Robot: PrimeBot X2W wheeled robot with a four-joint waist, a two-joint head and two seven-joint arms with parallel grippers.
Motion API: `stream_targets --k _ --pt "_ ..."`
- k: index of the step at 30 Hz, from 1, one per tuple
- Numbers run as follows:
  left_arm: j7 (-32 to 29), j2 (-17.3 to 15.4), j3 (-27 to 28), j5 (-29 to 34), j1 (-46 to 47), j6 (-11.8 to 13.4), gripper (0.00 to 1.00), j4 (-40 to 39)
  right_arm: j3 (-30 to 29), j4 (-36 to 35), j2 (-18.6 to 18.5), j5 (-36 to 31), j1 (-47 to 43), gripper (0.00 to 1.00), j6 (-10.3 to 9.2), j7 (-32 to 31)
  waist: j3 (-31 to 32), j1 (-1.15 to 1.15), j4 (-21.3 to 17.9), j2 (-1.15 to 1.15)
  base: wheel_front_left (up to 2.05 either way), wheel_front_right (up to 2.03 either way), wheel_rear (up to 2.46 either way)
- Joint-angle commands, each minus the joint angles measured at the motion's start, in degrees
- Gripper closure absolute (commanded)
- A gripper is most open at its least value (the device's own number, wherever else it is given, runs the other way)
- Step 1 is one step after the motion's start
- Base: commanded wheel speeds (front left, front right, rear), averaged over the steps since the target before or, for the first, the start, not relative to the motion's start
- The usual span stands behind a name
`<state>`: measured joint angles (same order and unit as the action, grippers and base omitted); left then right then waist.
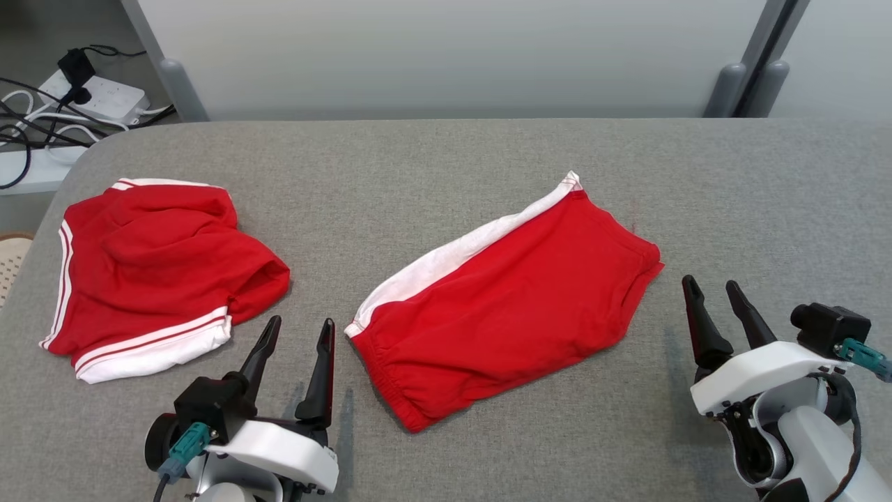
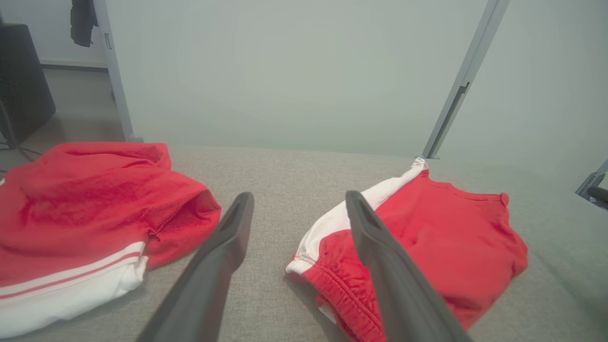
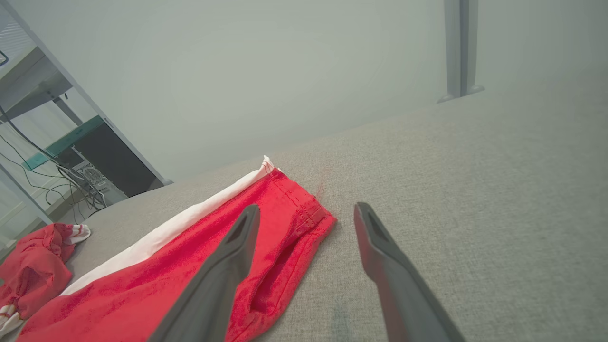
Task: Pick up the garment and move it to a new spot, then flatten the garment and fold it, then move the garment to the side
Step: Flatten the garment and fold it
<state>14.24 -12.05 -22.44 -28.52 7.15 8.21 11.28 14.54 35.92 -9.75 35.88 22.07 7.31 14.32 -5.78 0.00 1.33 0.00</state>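
Item: folded shorts (image 1: 509,307), grey table (image 1: 446,160) centre; waistband partly behind my finger (image 2: 389,266). Crumpled shorts (image 1: 153,272): table's left. My left gripper (image 1: 301,322), right gripper (image 1: 711,280): table's near edge, spread wide, empty.

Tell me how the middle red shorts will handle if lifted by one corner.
Probably floppy: the middle shorts lie limp and creased, so the rest should hang and unfold. Likely light, being thin cloth lying flat. They may drag rather than slide on the woven table.
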Motion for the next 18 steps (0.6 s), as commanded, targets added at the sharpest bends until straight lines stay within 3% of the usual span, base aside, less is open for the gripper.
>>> stream_targets --k 1,10,18 --pt "0.7 -0.6 2.0 0.7 1.1 0.2 0.0 -2.0 1.0 0.4 -0.5 3.1 2.6 0.0 0.18 0.4 -0.6 0.0 0.9 0.0 0.0 0.0 0.0" --pt "0.8 0.7 0.4 2.5 3.1 -1.2 0.0 -1.4 3.3 10.1 -3.4 18.1 11.5 0.0 0.18 -7.4 -3.8 0.0 5.4 0.0 0.0 0.0 0.0" --pt "0.8 1.7 -0.9 3.8 5.3 -1.7 0.0 -0.9 2.4 22.4 -4.4 22.6 16.3 0.0 0.18 -12.0 -4.9 0.0 9.9 0.0 0.0 0.0 0.0"
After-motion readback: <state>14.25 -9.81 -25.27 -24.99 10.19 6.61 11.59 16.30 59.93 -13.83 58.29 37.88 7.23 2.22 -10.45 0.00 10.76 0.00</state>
